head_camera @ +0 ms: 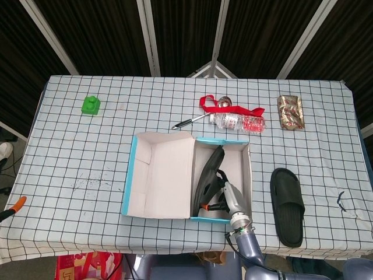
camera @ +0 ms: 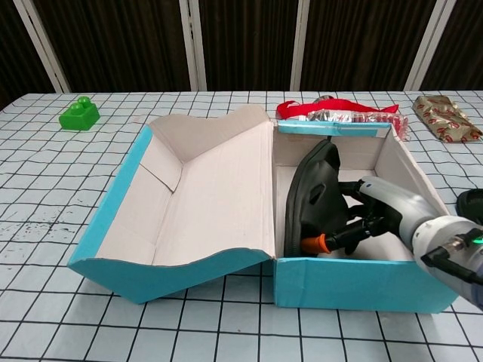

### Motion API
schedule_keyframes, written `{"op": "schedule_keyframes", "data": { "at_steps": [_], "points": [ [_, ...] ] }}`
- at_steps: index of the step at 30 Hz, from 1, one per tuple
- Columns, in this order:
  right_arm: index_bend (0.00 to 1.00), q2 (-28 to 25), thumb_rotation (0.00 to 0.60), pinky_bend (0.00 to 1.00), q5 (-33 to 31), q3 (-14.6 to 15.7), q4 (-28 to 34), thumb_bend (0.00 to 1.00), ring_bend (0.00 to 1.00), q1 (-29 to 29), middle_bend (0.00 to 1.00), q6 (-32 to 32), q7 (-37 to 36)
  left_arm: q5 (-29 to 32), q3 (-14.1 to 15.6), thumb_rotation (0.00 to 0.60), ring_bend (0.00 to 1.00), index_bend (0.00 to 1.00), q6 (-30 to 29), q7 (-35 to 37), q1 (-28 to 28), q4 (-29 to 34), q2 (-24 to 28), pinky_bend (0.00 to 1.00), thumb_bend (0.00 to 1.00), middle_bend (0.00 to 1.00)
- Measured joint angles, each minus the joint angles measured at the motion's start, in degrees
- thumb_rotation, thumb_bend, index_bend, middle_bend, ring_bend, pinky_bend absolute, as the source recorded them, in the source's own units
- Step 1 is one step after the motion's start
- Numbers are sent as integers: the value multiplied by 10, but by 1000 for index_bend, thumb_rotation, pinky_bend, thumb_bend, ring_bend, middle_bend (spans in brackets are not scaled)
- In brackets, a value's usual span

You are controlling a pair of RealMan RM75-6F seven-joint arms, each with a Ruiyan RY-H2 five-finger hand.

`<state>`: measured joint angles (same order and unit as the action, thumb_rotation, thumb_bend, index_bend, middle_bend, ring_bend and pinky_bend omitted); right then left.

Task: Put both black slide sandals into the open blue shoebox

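A: Which colours mark your shoebox (head_camera: 249,175) and sandals?

B: You see a blue box with a pale cardboard interior; the sandal inside (head_camera: 207,178) and the sandal on the table (head_camera: 262,213) are black.

A: And your surroundings?

B: Your tablecloth (head_camera: 87,157) is white with a black grid. The hand (camera: 385,211) is grey, with an orange fingertip (camera: 313,244). The block (head_camera: 91,105) is green, the ribbon (head_camera: 217,105) red.

Checked-cloth tabletop (head_camera: 87,157): blue shoebox (head_camera: 129,181) ctr-front, black sandal (head_camera: 287,205) to its rt; green block (head_camera: 90,105) far left; bottle (head_camera: 239,122), pen (head_camera: 186,123), foil packet (head_camera: 291,112) at back.
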<state>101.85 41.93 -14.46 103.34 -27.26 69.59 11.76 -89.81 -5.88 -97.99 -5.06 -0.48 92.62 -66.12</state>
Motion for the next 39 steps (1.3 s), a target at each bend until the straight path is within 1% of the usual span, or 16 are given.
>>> {"op": "schedule_keyframes", "data": {
  "at_steps": [5,9,14,20,24,30,39],
  "points": [
    [25,1,600,639,0,-6,-3,168,565,0,47,-4,-5,-1,1,600,0,111,1,-1,0,0,-1,99,76,0],
    [26,5,600,672,3,-9,-9,168,605,0,20,0,-4,0,0,600,0,117,0,-1,0,0,0,99,77,0],
    [26,8,600,675,7,-11,-16,168,626,1,0,3,-2,3,0,600,0,123,3,-3,0,2,0,99,77,0],
    [4,-2,600,675,11,-8,-11,166,626,2,0,-16,-10,3,1,600,0,123,3,-4,0,3,1,99,77,0],
    [0,-11,600,675,18,-1,-6,140,627,3,0,-29,-14,3,1,600,0,123,3,-4,0,3,1,99,77,0],
    [0,-18,600,675,24,3,-6,43,634,2,0,-41,-17,4,1,600,0,123,3,-4,0,3,1,99,76,0],
    [0,-25,600,675,24,-3,-1,30,642,1,0,-38,-17,3,1,600,0,126,3,-5,1,4,2,99,77,0]
  ]
}}
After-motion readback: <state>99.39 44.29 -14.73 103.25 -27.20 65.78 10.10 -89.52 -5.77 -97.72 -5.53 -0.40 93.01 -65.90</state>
